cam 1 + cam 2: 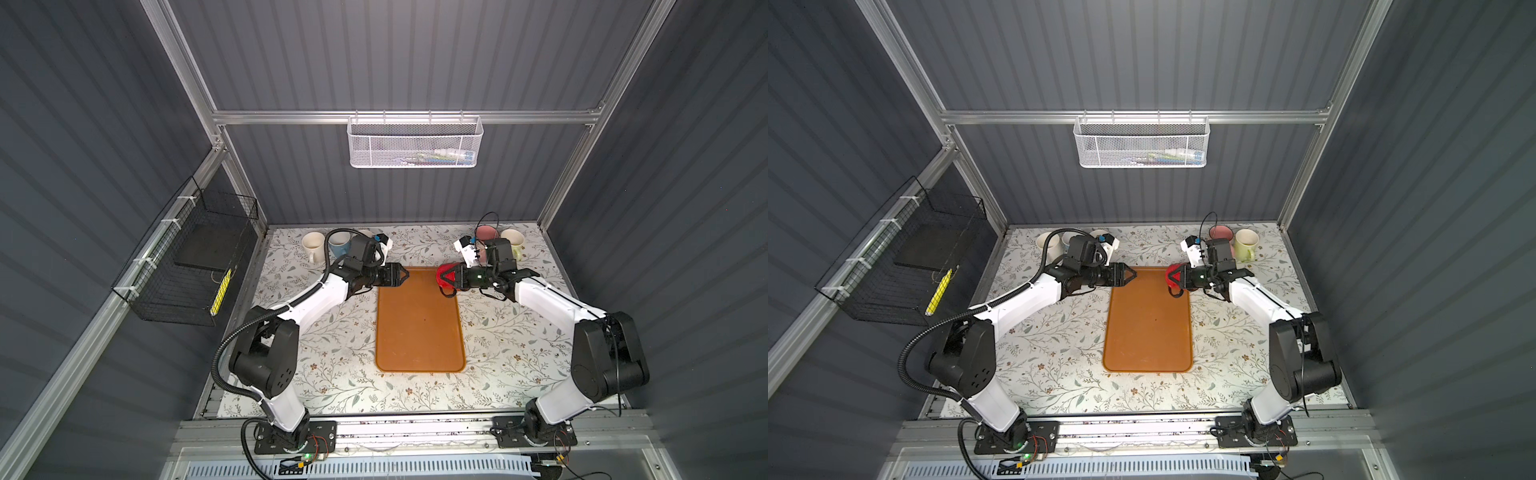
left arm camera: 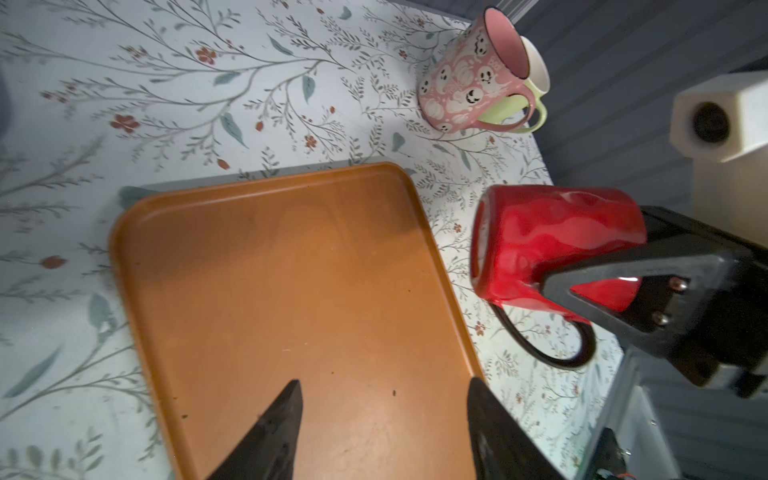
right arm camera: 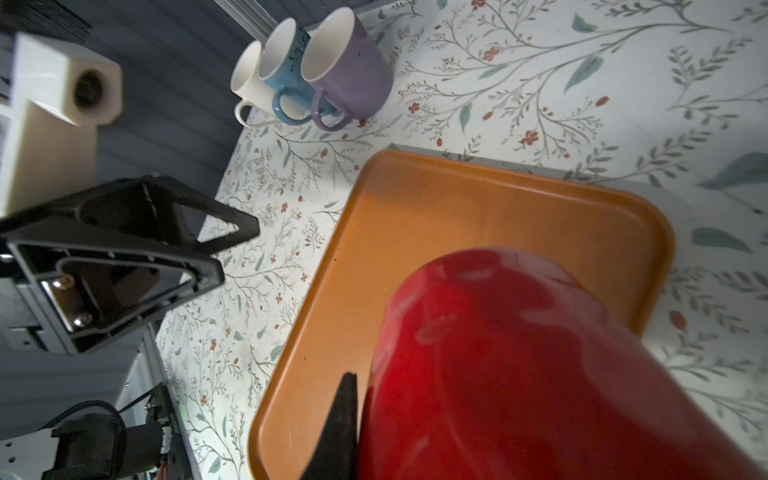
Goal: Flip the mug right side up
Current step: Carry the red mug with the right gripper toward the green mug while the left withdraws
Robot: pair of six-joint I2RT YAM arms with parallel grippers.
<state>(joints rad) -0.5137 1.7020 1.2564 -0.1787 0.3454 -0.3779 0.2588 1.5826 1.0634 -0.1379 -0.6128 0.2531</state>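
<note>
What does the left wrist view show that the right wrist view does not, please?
Only the left wrist view: the pink mug, the green mug behind it, and the black handle of the red mug. Only the right wrist view: the white mug, blue mug and purple mug, standing together. Both: the tray, the red mug held sideways in the shut right gripper, and the open left gripper.
</note>
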